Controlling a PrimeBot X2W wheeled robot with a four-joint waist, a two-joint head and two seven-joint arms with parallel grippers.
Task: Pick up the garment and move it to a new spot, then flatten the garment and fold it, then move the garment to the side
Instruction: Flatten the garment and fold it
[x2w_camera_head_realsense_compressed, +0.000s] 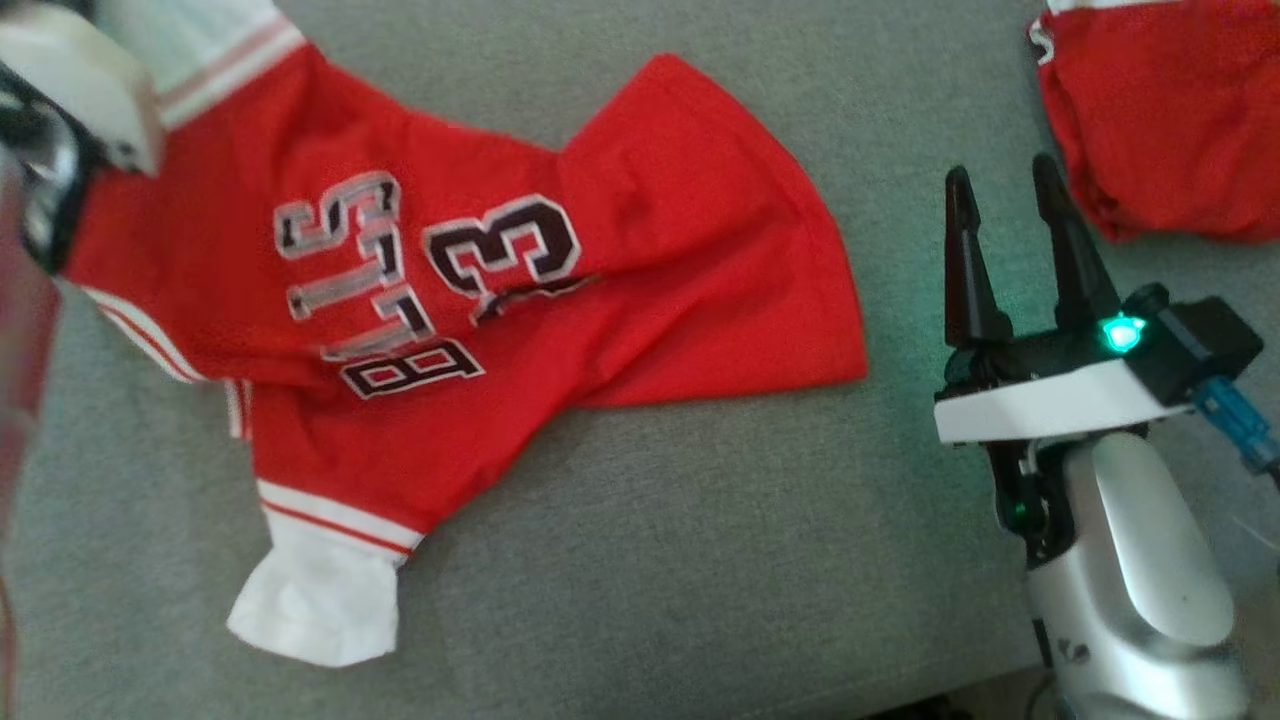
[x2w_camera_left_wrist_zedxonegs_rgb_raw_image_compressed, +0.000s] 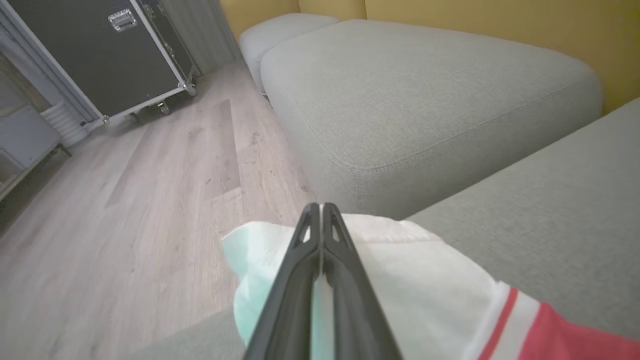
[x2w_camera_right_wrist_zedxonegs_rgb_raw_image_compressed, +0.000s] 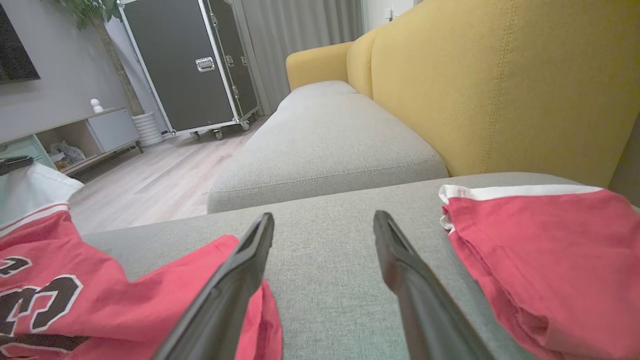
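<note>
A red fabric jersey (x2w_camera_head_realsense_compressed: 620, 270) with white sleeves and black-and-white lettering lies crumpled across the left half of the flat grey woven sofa cushion (x2w_camera_head_realsense_compressed: 650, 560); its hem points toward the cushion's middle, and one white sleeve lies near the front edge; the other white sleeve reaches the cushion's left edge, where the left claw (x2w_camera_left_wrist_zedxonegs_rgb_raw_image_compressed: 320, 207) is clenched on it, its two dark fingers pressed together with a sliver of white cloth between them; in the left wrist view that sleeve bulges past the cushion's edge above the pale wooden floor (x2w_camera_left_wrist_zedxonegs_rgb_raw_image_compressed: 150, 200). The right claw (x2w_camera_head_realsense_compressed: 1002, 175) is released, fingers spread wide and grasping nothing, low over bare cushion on the right half; it sits between the jersey's hem and a second red garment with white trim (x2w_camera_head_realsense_compressed: 1170, 120), which lies bunched at the cushion's far right corner; it touches neither. Behind the cushion rises the mustard-yellow padded backrest (x2w_camera_right_wrist_zedxonegs_rgb_raw_image_compressed: 500, 85); a neighbouring grey cushion (x2w_camera_left_wrist_zedxonegs_rgb_raw_image_compressed: 425, 90) adjoins the far edge; a black metal-edged flight case (x2w_camera_right_wrist_zedxonegs_rgb_raw_image_compressed: 185, 65) stands on the floor beyond.
</note>
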